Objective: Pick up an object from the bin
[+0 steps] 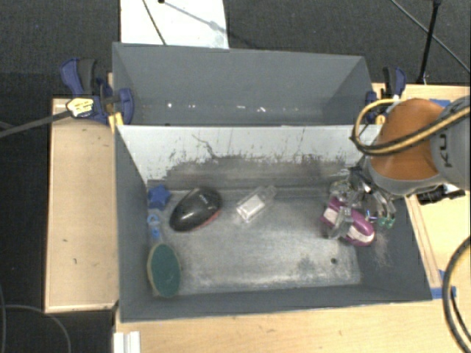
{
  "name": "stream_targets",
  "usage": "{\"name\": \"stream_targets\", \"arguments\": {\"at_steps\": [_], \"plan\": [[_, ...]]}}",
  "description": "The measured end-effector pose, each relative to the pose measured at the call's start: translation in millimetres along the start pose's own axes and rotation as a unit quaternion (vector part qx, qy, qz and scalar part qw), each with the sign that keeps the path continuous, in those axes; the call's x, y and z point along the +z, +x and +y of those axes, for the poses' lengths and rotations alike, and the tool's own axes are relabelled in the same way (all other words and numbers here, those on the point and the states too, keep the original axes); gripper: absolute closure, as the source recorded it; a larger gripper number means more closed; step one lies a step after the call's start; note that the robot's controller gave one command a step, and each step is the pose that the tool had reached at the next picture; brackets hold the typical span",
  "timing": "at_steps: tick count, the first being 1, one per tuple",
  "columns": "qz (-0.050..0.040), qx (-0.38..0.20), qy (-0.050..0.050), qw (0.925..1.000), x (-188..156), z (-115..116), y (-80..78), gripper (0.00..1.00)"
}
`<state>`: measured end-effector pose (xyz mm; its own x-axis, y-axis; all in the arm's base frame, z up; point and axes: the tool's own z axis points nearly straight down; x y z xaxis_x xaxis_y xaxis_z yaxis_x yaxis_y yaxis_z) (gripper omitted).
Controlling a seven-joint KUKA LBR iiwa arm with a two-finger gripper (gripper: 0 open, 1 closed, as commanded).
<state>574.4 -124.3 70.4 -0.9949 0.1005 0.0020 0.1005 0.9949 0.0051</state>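
The purple-and-white thing sits low at the right end of the bin, directly under the gripper. The claw is down on it, but I cannot tell whether it is open or closed. By my judgement the reach is done; a sure grasp and the lift remain. Well off to the claw's far side, toward the view's left, lie a clear plastic piece, a black mouse, a blue piece and a green oval pad.

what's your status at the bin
Gripper low at the view-right end of the bin, over a purple-and-white thing. Black mouse and clear packet lie off to the view's left. Nothing in the way.
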Motion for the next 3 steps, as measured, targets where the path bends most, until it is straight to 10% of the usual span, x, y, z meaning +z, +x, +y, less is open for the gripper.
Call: {"name": "stream_targets", "arguments": {"at_steps": [1, 2, 3], "plan": [[-0.0055, -0.002, 0.003, 1.0000, -135, -9, -1.6, 1.00], [-0.0019, -0.131, -0.001, 0.9914, -94, -13, 14.1, 1.00], [-0.0050, -0.130, 0.003, 0.9915, -151, -13, 5.6, 1.00]]}}
